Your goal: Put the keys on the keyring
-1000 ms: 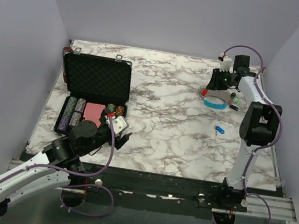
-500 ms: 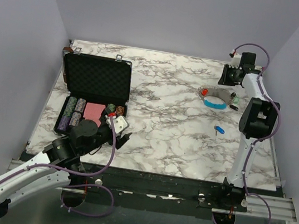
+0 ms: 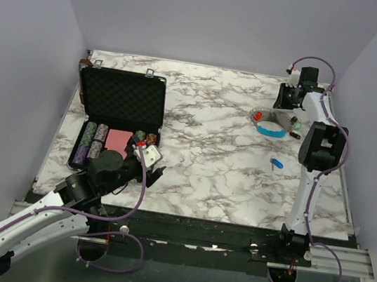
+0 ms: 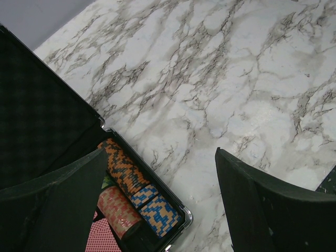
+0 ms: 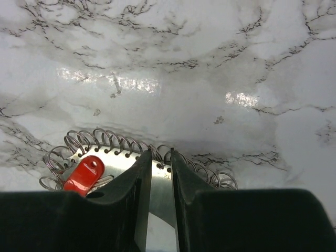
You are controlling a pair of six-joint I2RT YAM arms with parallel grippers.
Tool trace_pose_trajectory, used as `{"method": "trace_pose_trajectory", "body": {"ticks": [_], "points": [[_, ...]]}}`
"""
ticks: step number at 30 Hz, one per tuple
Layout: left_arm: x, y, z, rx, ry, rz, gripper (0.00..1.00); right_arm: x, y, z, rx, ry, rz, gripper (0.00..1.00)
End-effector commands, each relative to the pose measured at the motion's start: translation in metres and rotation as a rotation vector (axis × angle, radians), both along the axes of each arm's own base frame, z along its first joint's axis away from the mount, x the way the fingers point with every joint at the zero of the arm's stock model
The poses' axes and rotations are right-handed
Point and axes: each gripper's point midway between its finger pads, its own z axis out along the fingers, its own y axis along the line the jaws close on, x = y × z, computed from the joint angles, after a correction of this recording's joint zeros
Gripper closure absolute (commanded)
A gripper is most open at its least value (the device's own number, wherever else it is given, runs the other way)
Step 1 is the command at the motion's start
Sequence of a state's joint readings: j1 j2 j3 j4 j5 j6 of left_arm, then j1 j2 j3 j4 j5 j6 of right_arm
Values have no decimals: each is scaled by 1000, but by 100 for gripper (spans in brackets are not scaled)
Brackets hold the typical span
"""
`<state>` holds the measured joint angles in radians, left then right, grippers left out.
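The keyring [image 3: 273, 127] lies curled at the back right, a grey strap with a light-blue section. In the right wrist view it is a shiny strip edged with wire loops [image 5: 105, 142]. My right gripper [image 3: 283, 111] [image 5: 160, 155] stands over its back edge, jaws nearly closed with the strip between them. The red key [image 3: 258, 114] [image 5: 84, 174] lies on the strap left of my fingers. The green key [image 3: 294, 134] lies at the ring's right side. The blue key [image 3: 275, 162] lies alone nearer the front. My left gripper [image 3: 157, 173] [image 4: 160, 157] is open and empty.
An open black foam-lined case [image 3: 121, 99] sits at the left with rows of striped poker chips [image 4: 128, 176] and a red card deck [image 3: 118, 142]. My left gripper hovers over the case's near right corner [image 4: 184, 218]. The right wall is close behind my right arm.
My right arm has swung back toward the far right, and its gripper has turned over the keyring's back edge. The left arm has not moved.
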<state>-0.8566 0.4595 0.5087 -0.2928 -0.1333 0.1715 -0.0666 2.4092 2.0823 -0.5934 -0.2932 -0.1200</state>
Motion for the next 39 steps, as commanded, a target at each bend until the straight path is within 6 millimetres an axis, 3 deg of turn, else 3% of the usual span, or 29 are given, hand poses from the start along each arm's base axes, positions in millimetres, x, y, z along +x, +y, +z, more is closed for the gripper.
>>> {"method": "trace_pose_trajectory", "body": {"ticks": [1,7,15,17,29,39], "points": [[0,-3,-3,2,0,-19,8,-2,0,-15,18,45,-4,72],[0,-3,-2,0,-1,-19,8,-3,4,-20,34,59,8,72],[0,-3,-2,2,2,-19,9,-2,6,-14,44,48,25,99],[0,-2,-2,1,1,-17,9,0,7,-5,47,25,33,100],[0,-2,1,-10,-4,-16,8,-4,39,93,134,-162,185,100],[-3,0,19,-102,-29,-19,7,-62,97,169,208,-253,423,100]]}}
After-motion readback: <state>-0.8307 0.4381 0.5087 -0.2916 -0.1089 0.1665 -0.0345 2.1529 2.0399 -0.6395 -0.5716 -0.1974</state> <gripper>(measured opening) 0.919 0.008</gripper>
